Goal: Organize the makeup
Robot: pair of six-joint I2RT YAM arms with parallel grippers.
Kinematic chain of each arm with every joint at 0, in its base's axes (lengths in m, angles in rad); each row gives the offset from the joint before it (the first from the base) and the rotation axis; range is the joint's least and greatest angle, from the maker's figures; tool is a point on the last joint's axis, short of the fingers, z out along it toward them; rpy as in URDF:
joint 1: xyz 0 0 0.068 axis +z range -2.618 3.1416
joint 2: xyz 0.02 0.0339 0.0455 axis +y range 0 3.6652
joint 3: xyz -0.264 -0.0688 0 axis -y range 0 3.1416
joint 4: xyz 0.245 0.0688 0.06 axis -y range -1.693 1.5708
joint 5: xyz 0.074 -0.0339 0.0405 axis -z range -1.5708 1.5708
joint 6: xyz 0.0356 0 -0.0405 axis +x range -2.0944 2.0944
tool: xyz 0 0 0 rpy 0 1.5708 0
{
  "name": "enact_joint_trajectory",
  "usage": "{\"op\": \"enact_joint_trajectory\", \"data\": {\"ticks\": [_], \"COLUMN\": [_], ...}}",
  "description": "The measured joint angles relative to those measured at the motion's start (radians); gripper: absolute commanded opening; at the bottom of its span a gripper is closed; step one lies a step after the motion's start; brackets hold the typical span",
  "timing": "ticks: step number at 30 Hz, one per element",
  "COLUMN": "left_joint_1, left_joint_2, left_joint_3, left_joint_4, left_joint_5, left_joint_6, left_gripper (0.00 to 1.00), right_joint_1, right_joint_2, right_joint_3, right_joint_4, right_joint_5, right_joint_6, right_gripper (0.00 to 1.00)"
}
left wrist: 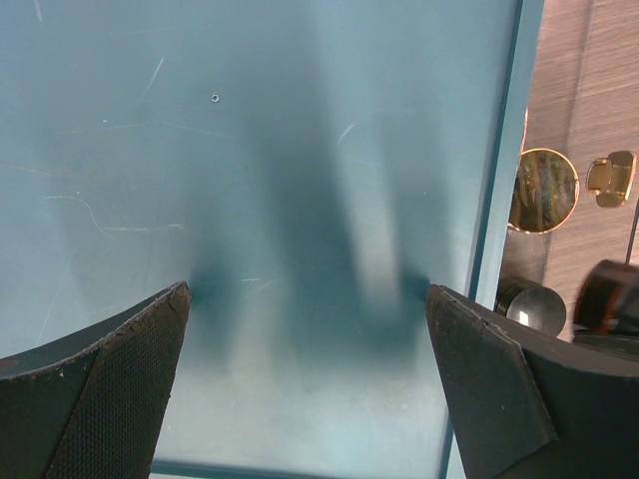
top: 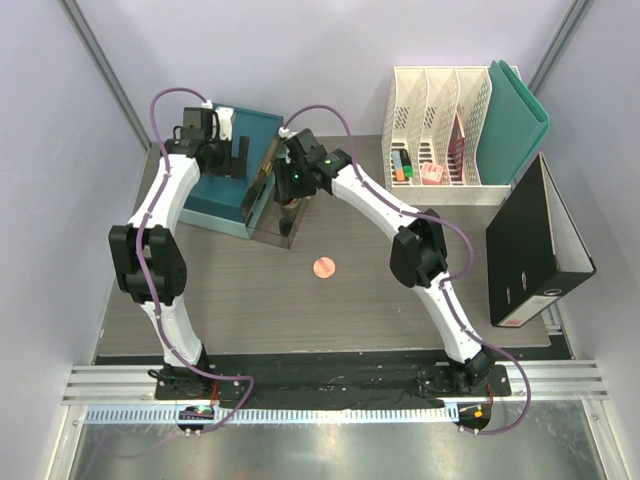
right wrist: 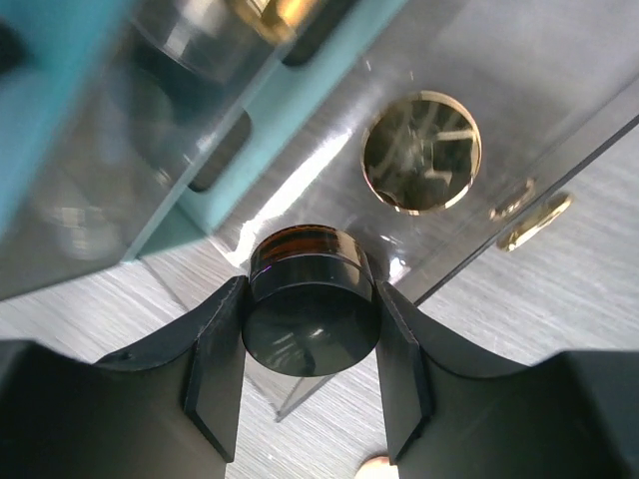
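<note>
1. Grip of the right tool [right wrist: 312, 329] is clenched: its blocky matte-black fingers press both sides of a small round jar [right wrist: 310, 299] with an amber glass wall and a glossy black lid.
2. The jar hangs at the edge of a smoky clear case [right wrist: 559, 90] bearing a gold-rimmed disc [right wrist: 421, 152] and a gold clasp [right wrist: 534, 215]. The case sits toward the far edge of the grey wood-grain worktop [top: 350, 310], left of centre.
3. The left tool [left wrist: 308, 329] is released, its textured pads spread wide over a scratched teal box [left wrist: 250, 150] just beside the case.
4. A flat round pink compact [top: 323, 267] lies alone near the worktop's middle.
</note>
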Motion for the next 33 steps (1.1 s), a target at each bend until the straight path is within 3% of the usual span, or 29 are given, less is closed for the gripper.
{"op": "enact_joint_trajectory", "data": {"ticks": [2, 6, 10, 26, 33], "left_joint_1": [0.0, 0.0, 0.0, 0.0, 0.0], "left_joint_2": [0.0, -0.002, -0.003, -0.011, -0.017], "left_joint_3": [0.0, -0.002, -0.004, -0.018, -0.031], "left_joint_4": [0.001, 0.003, 0.004, 0.019, 0.031], "left_joint_5": [0.0, 0.0, 0.0, 0.0, 0.001], "left_joint_6": [0.0, 0.0, 0.0, 0.0, 0.0], "left_gripper": [1.0, 1.0, 1.0, 1.0, 1.0], "right_joint_1": [0.0, 0.0, 0.0, 0.002, 0.002], "right_joint_2": [0.005, 0.031, 0.039, 0.031, -0.127], "right_joint_3": [-0.024, -0.049, -0.049, -0.061, -0.239], "right_joint_4": [0.0, 0.003, 0.019, 0.039, 0.044], "right_joint_5": [-0.003, -0.008, -0.011, -0.004, 0.041], "right_joint_6": [0.0, 0.003, 0.003, 0.004, -0.011], "right_gripper": [0.27, 0.48, 0.57, 0.61, 0.59]}}
